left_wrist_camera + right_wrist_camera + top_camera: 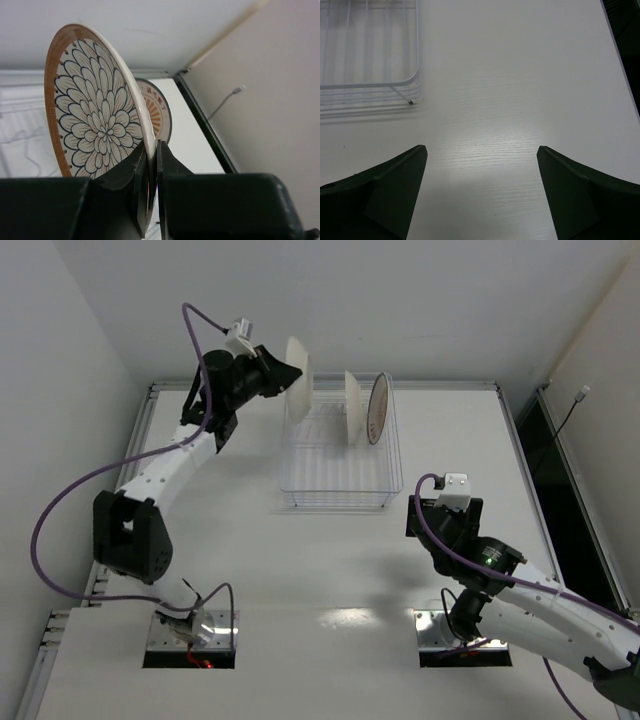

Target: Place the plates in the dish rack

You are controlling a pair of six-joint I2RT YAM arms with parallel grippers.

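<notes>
**Petal plate [95, 110] held over the dish rack [335, 498]**

We see the left gripper [151, 150] clamped on the petal plate's rim, holding it on edge above the dish rack's far left corner. In the rack's far right part stand an edge-on plate [352, 405] and a radial-patterned plate [379, 408], both upright. The right gripper [481, 148], jaws spread wide and holding nothing, hovers over the table [250, 570] near the rack's near right corner.

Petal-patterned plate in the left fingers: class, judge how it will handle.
Probably stiff: the plate stands upright with the left fingers pinching only its rim. Its glaze looks slick, so it may pivot. Likely chips if knocked against the dish rack.
</notes>
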